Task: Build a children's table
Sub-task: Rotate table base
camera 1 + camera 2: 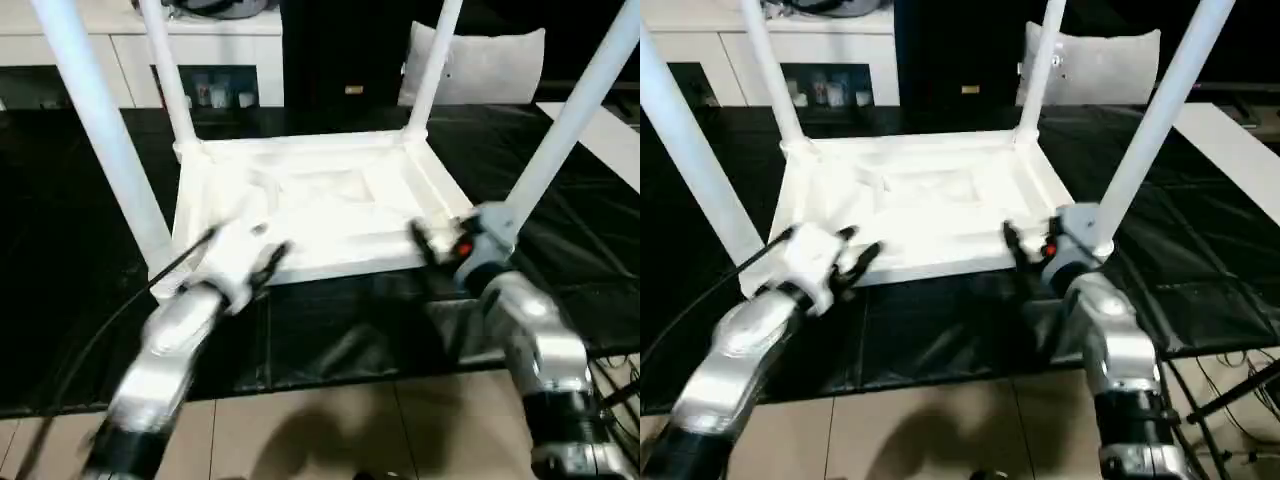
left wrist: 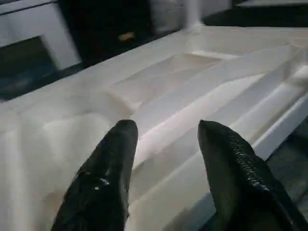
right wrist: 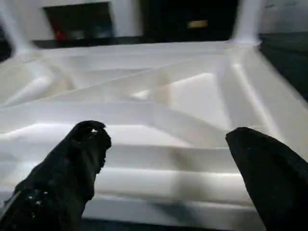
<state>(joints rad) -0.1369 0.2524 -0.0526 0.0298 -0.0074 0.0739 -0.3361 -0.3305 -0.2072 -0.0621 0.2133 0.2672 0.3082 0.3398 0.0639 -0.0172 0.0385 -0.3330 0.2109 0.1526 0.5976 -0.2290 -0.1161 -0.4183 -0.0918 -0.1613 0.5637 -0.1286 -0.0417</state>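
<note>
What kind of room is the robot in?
Probably an indoor workroom or lab: a big black-covered work table, a white cabinet with glass doors behind it, and a tiled floor.

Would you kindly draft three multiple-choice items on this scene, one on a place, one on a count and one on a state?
1. Where does the tabletop lie?
A. on the tiled floor
B. on the black-covered work table
C. on top of the white cabinet

2. How many white legs stand up from the tabletop's corners?
A. two
B. three
C. four

3. How does the right end effector stand?
A. open, fingers apart, nothing between them
B. shut on a leg
C. shut on the tabletop's rim

Key:
1 B, since the black cover shows all round the tabletop in the head views.
2 C, since one leg rises from each corner: near left, far left, far right, near right.
3 A, since the right wrist view shows its two black fingers wide apart, with the ribbed underside beyond the gap.
</note>
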